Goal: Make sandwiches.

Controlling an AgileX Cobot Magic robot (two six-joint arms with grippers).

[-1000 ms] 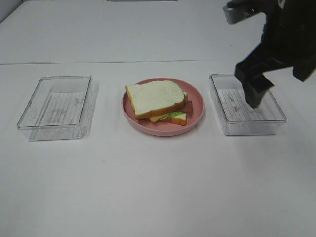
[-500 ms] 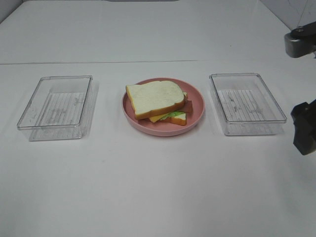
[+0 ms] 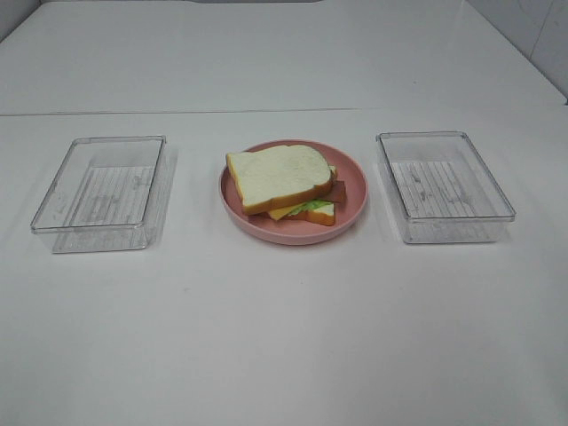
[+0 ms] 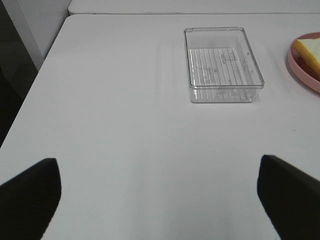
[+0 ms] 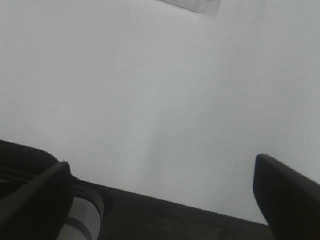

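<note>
The sandwich (image 3: 286,184) is sitting on the pink plate (image 3: 351,185) between two clear trays (image 3: 102,192) on the bench (image 3: 284,337). Both the left gripper (image 4: 159,197) and right gripper (image 5: 162,192) are standing wide apart, gripping nothing.

Lab bench: bare white table (image 3: 266,337), toy food props.

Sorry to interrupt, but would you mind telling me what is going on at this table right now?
Nothing is being handled at the moment. A toy sandwich sits assembled on a pink plate in the middle of the table, with an empty clear tray on the left and another on the right. Both arms are out of the overhead view; the left claw and right claw are open over bare table.
</note>
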